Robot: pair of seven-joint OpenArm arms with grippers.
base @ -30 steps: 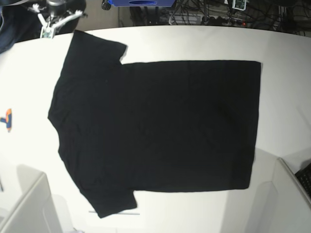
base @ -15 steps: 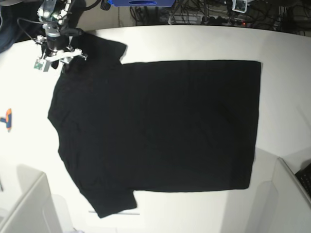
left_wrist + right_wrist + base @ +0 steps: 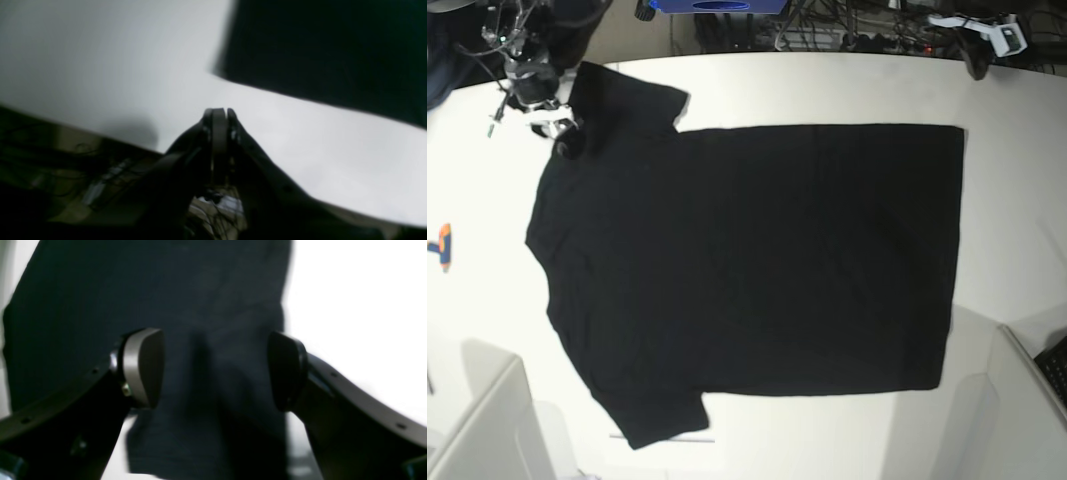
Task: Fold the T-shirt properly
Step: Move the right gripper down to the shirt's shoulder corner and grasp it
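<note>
The black T-shirt (image 3: 747, 260) lies flat on the white table (image 3: 827, 85), plain side up, with its sleeves to the left and its hem to the right. My right gripper (image 3: 562, 135) is open over the far sleeve. In the right wrist view (image 3: 215, 370) its pads (image 3: 143, 366) stand on either side of the sleeve cloth (image 3: 200, 306), which is not pinched. My left gripper (image 3: 977, 60) is shut and empty at the table's far right edge. The left wrist view shows it (image 3: 217, 115) above bare table, short of the shirt's corner (image 3: 317, 50).
A small orange and blue item (image 3: 440, 246) lies at the table's left edge. White box walls stand at the front left (image 3: 487, 430) and front right (image 3: 1017, 410). A blue box (image 3: 717, 5) and cables sit behind the table's far edge.
My right arm has come down from the far left corner onto the far sleeve. My left arm has entered the base view at the far right.
</note>
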